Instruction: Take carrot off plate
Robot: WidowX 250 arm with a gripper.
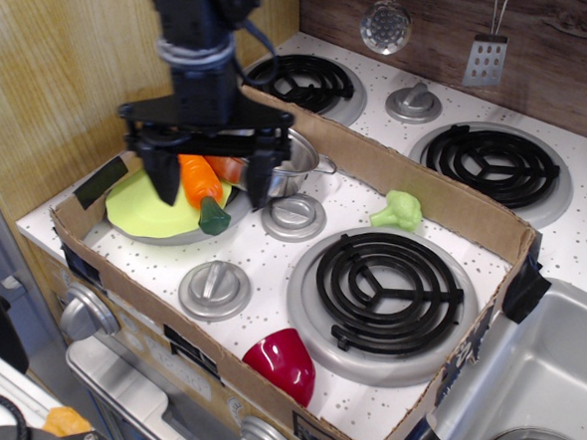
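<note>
Spread, released fingers (210,185) straddle the carrot (202,186), seemingly resting on the half-hidden plate (145,211).

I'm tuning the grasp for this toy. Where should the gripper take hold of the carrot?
Grip the carrot across its orange mid-body, coming from above, probably. It lies slanted on the plate, stem end toward the front, and the open gripper already has a finger on each side.
</note>
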